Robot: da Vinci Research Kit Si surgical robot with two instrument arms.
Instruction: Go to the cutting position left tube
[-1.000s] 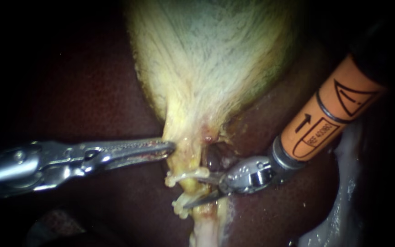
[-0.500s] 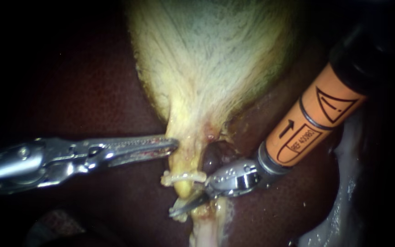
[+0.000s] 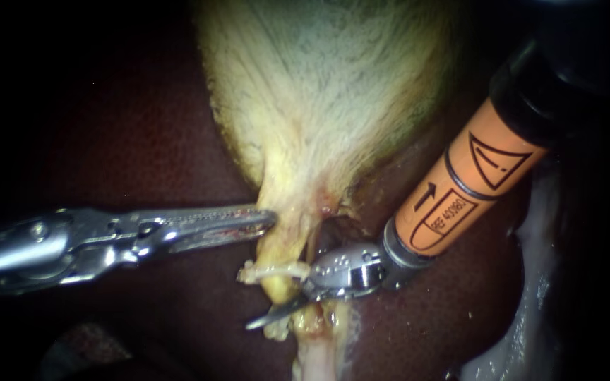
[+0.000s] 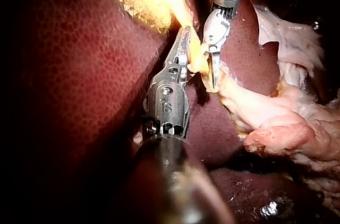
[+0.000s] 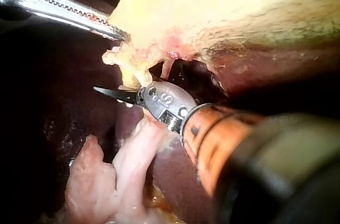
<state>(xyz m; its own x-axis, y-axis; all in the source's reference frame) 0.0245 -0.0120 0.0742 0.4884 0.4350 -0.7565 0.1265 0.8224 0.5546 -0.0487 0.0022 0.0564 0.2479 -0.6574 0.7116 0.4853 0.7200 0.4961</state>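
The pale yellow gallbladder [image 3: 319,92] narrows down to a yellow tube [image 3: 282,288]. A whitish clip [image 3: 271,270] crosses the tube, and a second clip [image 3: 277,330] sits lower on it. My right instrument [image 3: 270,303], with an orange shaft, has its thin blades open astride the tube between the two clips. The lower blade shows in front and the upper one is hidden behind the tissue. My left instrument [image 3: 262,219] is shut on the edge of the gallbladder's neck. The right wrist view shows the dark blade [image 5: 114,94] just under the clipped tube.
Dark red liver [image 3: 142,141] surrounds the gallbladder on both sides. Pale loose tissue [image 3: 531,310] lies at the lower right, and pinkish fatty tissue [image 4: 276,123] lies beside the right instrument. A dark hollow [image 5: 186,75] opens behind the tube.
My right instrument has slid leftward, so its blades reach further across the tube between the clips. The left instrument has kept its hold and barely moved.
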